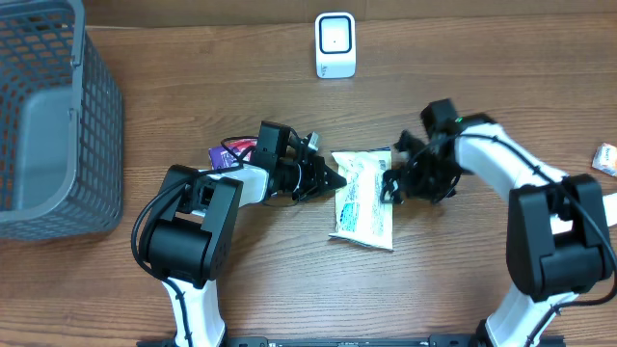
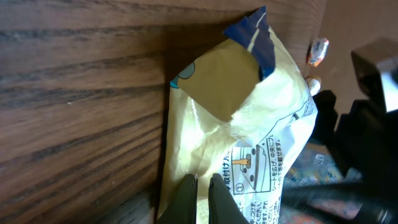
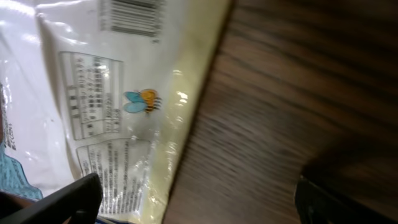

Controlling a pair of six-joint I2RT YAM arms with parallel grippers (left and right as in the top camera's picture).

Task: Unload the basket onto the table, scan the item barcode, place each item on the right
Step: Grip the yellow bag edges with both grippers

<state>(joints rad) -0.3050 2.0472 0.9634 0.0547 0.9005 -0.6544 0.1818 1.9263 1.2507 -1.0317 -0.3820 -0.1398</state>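
Dark fingers (image 3: 62, 199) of the right claw (image 1: 391, 185) fill the bottom corners of its wrist view. They stand wide apart: released, holding nothing.

The packet (image 1: 362, 200) lies flat on the worktop (image 1: 289, 280) between the two claws. Its right edge runs under one of those fingers, while the other hangs over bare wood. The barcode (image 3: 129, 15) faces up on the packet, away from the fingers.

The left claw (image 1: 333, 178) is clenched, its tip touching the packet's left edge. Its wrist view shows its fingers (image 2: 185, 199) nearly together over the film, but I cannot tell whether they nip any of it.

Likely trouble:
- **Poor grip:** the film looks glossy and soft, and the packet lies flat. A claw closing on it may skate off, or catch only a thin fold that slips on the lift.
- **Drooping:** held by one edge, the packet may sag and crease or tilt the barcode.
- **Missed read:** the scanner (image 1: 335, 44) stands well apart at the far side, so a drooping or shiny face could fail to read.
- **Shoving:** the clenched left claw could push the packet sideways, out from under the right one.
- **Collision:** the two claws are near each other across the packet and could knock together.
- **Stray item:** the purple pack (image 1: 227, 152) just beside the left arm could be swept along.
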